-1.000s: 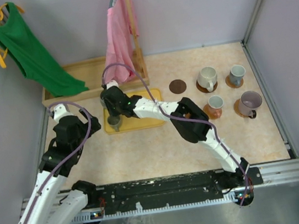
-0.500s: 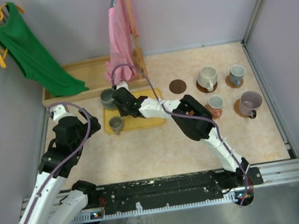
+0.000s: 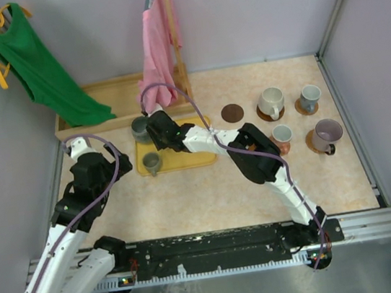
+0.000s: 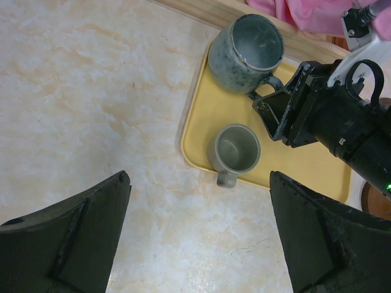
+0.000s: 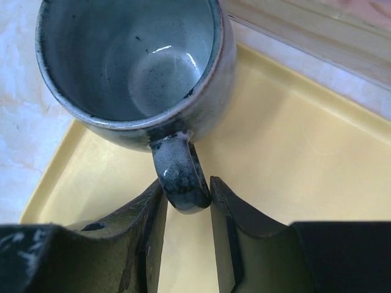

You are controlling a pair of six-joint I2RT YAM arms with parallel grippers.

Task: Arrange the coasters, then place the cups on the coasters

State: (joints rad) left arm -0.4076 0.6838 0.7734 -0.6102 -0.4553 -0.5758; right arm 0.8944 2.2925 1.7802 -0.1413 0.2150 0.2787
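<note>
One bare dark brown round coaster [image 3: 232, 113] lies right of your right gripper [image 3: 151, 129] in top view; four handled ceramic cups [image 3: 271, 99] on coasters [image 3: 299, 109] beyond.
Left wrist view: your left gripper [image 4: 198, 177] spread wide, empty; small grey-green cup [image 4: 237, 148] ahead on yellow rectangular tray [image 4: 299, 171].
Right wrist view: right fingers [image 5: 149, 220] straddle handle of dark grey-green glazed mug [image 5: 131, 61], directly ahead at tray corner.

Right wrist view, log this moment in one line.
right tool: part open around dark mug handle | left tool: open, empty | small mug: on tray
</note>
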